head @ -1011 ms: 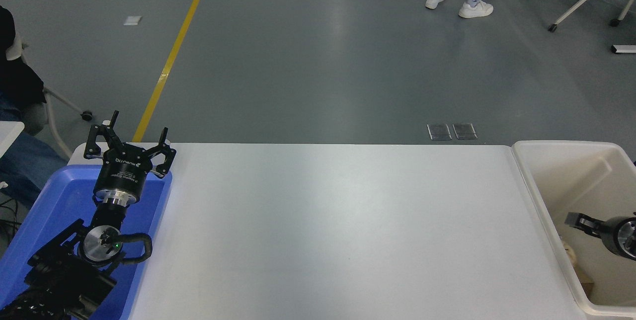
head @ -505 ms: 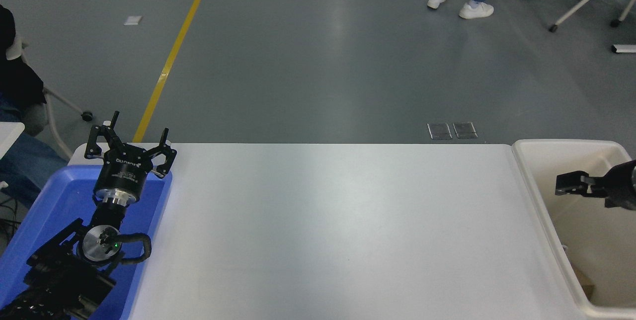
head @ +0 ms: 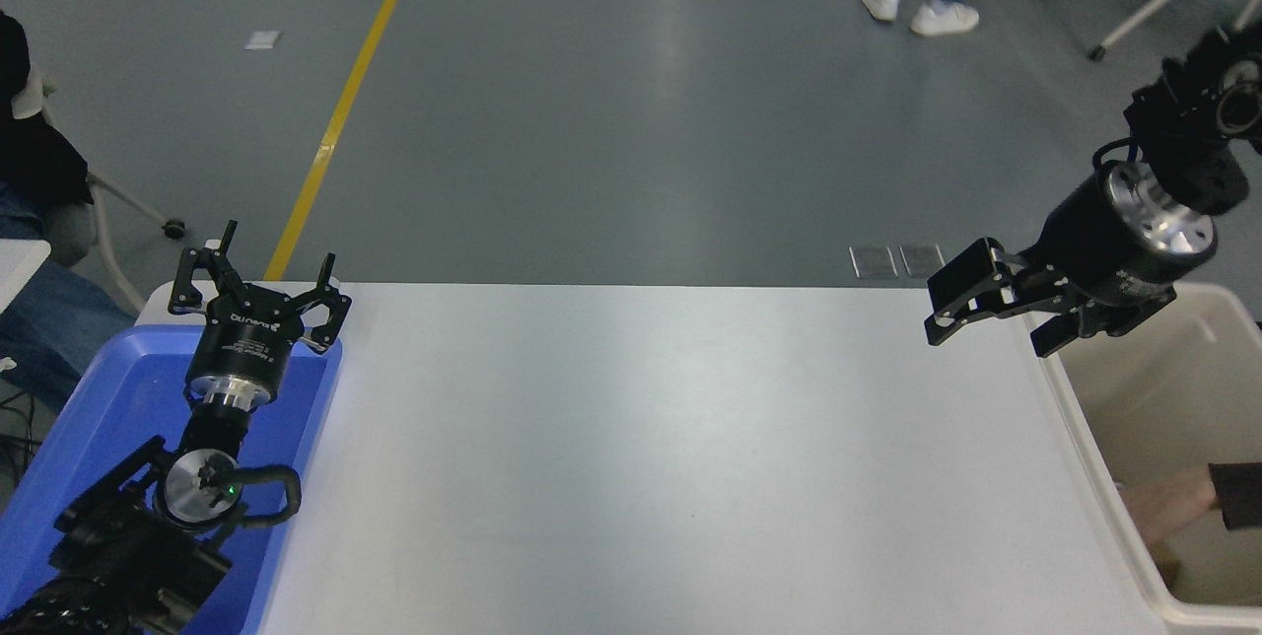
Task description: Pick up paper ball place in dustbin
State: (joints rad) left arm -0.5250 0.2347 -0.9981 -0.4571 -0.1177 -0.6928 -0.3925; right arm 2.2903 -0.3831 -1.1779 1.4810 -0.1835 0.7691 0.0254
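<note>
White desk [head: 670, 458], smooth and matte, fills the lower centre. Cream-white dustbin [head: 1089, 448], thick rounded rim, sits at the lower right edge. Right gripper [head: 986, 319] has risen out of the dustbin since a second ago; it now hangs above the desk's upper right corner, jaws spread, holding nothing. A person's hand [head: 1168, 507] with dark sleeve has newly reached into the dustbin from the right. Paper ball: not visible now. Left gripper [head: 258, 292] unchanged, parked over the blue plastic tray [head: 89, 418] at lower left, jaws spread. A person's white shoes [head: 922, 9] have shifted slightly at the top.
</note>
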